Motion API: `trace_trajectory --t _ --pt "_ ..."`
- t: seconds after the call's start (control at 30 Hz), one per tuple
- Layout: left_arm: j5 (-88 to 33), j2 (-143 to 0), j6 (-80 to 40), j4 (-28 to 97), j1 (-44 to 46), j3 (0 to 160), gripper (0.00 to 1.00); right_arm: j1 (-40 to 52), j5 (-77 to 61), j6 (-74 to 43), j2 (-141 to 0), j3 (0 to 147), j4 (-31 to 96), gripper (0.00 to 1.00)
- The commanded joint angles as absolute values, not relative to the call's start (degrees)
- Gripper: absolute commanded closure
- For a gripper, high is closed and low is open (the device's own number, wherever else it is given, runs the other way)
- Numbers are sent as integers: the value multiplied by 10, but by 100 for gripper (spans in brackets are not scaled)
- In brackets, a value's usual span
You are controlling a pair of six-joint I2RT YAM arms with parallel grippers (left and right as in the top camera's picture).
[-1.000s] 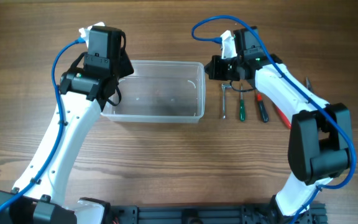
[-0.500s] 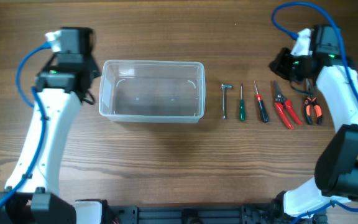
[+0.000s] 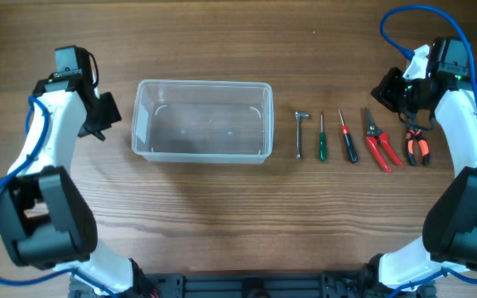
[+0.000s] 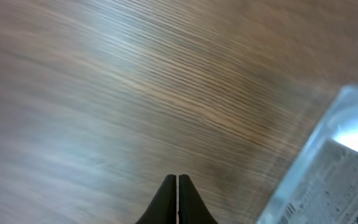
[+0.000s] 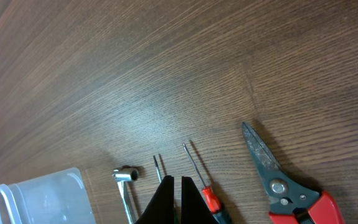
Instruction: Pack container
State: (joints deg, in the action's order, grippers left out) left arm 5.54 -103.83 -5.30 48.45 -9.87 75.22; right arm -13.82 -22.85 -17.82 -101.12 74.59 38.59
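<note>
From overhead I see the container (image 3: pixel 203 121), a clear lidless plastic tub, sitting upright on the wooden table (image 3: pixel 222 207), left of centre. To its right and apart from it, 5 hand tools lie side by side in a row: a small metal wrench (image 3: pixel 300 132), a green-handled screwdriver (image 3: pixel 322 139), a red-and-black screwdriver (image 3: pixel 347 141), red-handled snips (image 3: pixel 377 141) and orange-and-black pliers (image 3: pixel 416 147). My left gripper (image 4: pixel 177 186) hovers over bare wood just left of the tub. In the left wrist view its 2 fingers are pressed together, the picture is blurred, and a corner of the tub shows at the right edge. My right gripper (image 5: pixel 178 186) hangs near the far ends of the snips and pliers. In the right wrist view its 2 fingers are pressed together, holding no tool. The screwdriver shafts lie just beyond them, with the wrench head to one side and the snips' blades to the other.
</note>
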Motion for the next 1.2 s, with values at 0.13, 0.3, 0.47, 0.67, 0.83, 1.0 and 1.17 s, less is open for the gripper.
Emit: trace_trajectory --t 0.13,0.3,0.47,0.67,0.83,1.0,1.17 --pt "-74 -1065 3 490 -101 759 96 -137 -211 -180 -1001 748 386 96" --pt "-131 -1065 2 520 -100 759 96 -137 -198 -180 -1001 748 387 96" --pt "-150 -1065 3 529 -99 759 96 -137 -187 -180 -1001 748 386 96" --pt "-170 -1065 13 539 -98 759 96 -138 -177 -179 -1001 748 386 96" --pt "-187 -1065 13 549 -98 759 96 -138 -175 -179 -1001 748 386 96" --pt "-187 -1065 13 564 -98 759 96 -140 -175 -179 -1001 748 386 96" --pt "-187 -1065 13 585 -99 759 96 -142 -163 -175 -1001 748 387 96"
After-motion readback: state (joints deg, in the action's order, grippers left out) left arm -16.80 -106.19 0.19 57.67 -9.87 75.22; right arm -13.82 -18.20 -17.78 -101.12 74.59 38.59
